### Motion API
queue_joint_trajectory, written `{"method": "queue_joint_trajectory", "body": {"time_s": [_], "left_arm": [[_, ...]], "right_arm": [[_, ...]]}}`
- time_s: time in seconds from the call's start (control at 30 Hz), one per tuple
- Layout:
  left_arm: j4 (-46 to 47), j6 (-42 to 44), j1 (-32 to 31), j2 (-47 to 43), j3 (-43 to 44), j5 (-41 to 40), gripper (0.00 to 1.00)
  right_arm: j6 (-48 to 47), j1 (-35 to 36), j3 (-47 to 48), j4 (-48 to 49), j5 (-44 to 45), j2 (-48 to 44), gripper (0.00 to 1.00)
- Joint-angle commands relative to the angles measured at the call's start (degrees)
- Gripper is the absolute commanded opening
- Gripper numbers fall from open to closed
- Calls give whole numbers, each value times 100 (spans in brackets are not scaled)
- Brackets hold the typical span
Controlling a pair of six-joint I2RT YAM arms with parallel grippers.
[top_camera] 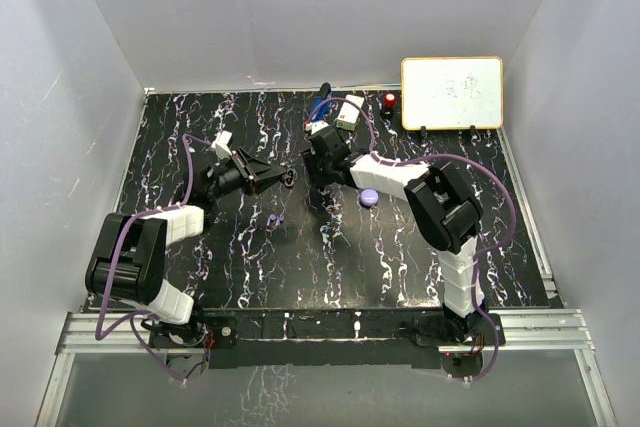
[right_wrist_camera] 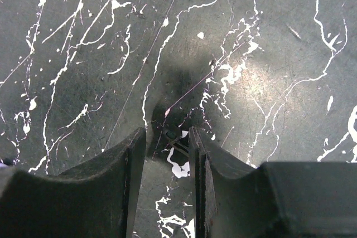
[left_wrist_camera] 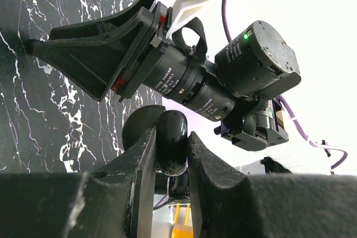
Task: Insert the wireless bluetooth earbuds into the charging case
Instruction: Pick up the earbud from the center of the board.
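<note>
Pinched between the fingers of the left gripper (left_wrist_camera: 171,135), a glossy black rounded piece (left_wrist_camera: 173,126) shows only its upper part, the rest buried between the pads. A tiny dark item (right_wrist_camera: 173,137) at the tips of the right gripper (right_wrist_camera: 166,133) is too small and dim to name, and the scrawl on the whiteboard (top_camera: 452,93) is unreadable.

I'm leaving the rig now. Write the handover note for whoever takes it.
Left gripper: shut on a glossy black piece, probably the black case.
Right gripper: tips down at the table, jaws narrowly apart around a small dark bit; grip unclear.
Loose on the table: lilac case and two lilac earbuds.
Done: no earbud visibly seated. Left: seat them all.
</note>
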Motion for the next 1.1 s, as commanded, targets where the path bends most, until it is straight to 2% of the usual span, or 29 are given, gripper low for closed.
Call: {"method": "queue_joint_trajectory", "body": {"time_s": [0.0, 0.7, 1.07], "left_arm": [[139, -43, 56, -259, -35, 35, 0], [134, -45, 58, -222, -3, 35, 0], [128, -60, 58, -212, 27, 40, 0]], "right_arm": [[-42, 12, 312, -20, 29, 34, 34], [-53, 12, 406, -91, -109, 295, 33], [-43, 16, 435, -201, -93, 324, 27]]}}
